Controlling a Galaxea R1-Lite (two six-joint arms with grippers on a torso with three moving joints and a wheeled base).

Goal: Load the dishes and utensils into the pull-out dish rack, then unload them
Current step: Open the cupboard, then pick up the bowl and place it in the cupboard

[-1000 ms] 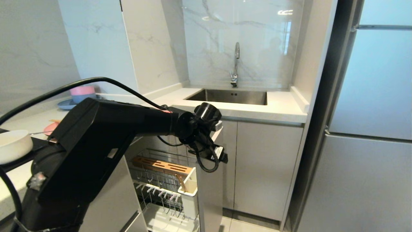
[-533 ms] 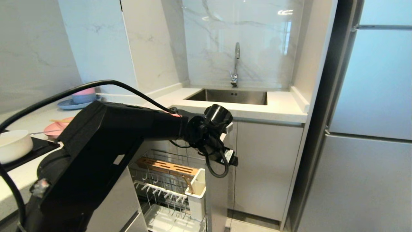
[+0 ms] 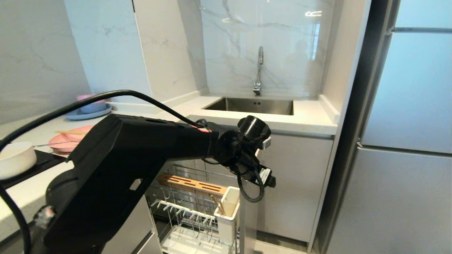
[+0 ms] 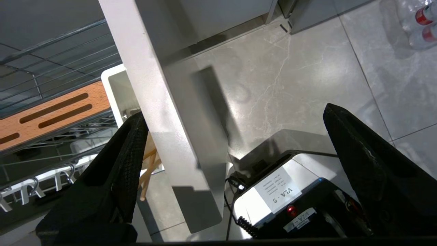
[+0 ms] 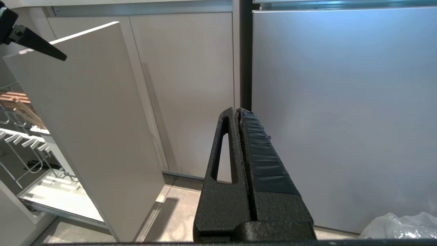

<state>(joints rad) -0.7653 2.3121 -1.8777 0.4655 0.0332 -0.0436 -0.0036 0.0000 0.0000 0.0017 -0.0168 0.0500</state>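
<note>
**Left gripper straddles the cabinet front of the pulled-out rack**

At the far left of the head view, the cream-white bowl (image 3: pixel 16 159) sits on a dark board at the counter's (image 3: pixel 21 190) edge. Just beyond it lies a pink plate (image 3: pixel 67 143) with a pair of chopsticks (image 3: pixel 70 132) across it; farther back a blue plate (image 3: pixel 88 113) carries small bowls (image 3: pixel 92 106).

The left arm (image 3: pixel 141 155) reaches across the middle of the view, over the pull-out dish rack (image 3: pixel 190 208), which stands drawn out from under the counter. The rack's orange-wood strip (image 3: pixel 192 184) runs along its top, and its white utensil cup (image 3: pixel 227 211) sits at the front corner with wooden sticks (image 4: pixel 150 167) standing in it. The wire basket holds no bowl that can be seen.

The left gripper (image 4: pixel 232 150) points down with its jaws wide, one finger (image 4: pixel 126 160) on the rack side by the cup, the other on the floor side, the pale grey cabinet front (image 4: pixel 170 112) standing between them. Whether either finger touches the panel cannot be told.

Farther right are the sink (image 3: pixel 252 106) and tap (image 3: pixel 259 70), then a tall refrigerator (image 3: pixel 406 141). The right gripper (image 5: pixel 239 114) hangs low before the lower cabinet doors, jaws pressed together, holding nothing.
</note>
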